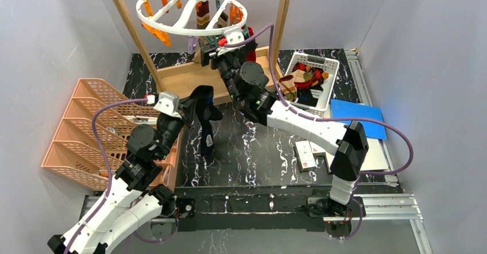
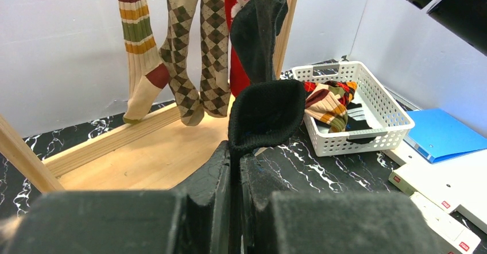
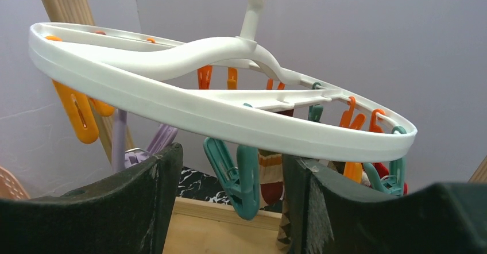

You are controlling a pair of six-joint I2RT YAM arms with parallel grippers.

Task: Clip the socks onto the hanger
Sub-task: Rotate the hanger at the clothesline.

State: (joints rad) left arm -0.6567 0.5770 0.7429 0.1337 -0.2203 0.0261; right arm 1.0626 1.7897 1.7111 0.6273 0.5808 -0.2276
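The white round hanger (image 1: 190,12) hangs from the wooden frame, with orange and teal clips under its ring (image 3: 189,107). My right gripper (image 3: 232,191) stands open just below the ring, its fingers either side of a teal clip (image 3: 242,176) without touching it; from above the right gripper (image 1: 211,52) sits under the ring's near edge. My left gripper (image 2: 236,150) is shut on a black sock (image 2: 267,113), which droops below the left gripper (image 1: 190,107) over the table. Striped, argyle, red and black socks (image 2: 186,58) hang clipped from the hanger.
A white lattice basket (image 1: 330,87) holding more socks stands at the right, a blue folder (image 1: 359,116) and white boxes (image 1: 305,153) beside it. An orange rack (image 1: 86,127) fills the left. The wooden frame's base (image 1: 184,79) and uprights surround the hanger.
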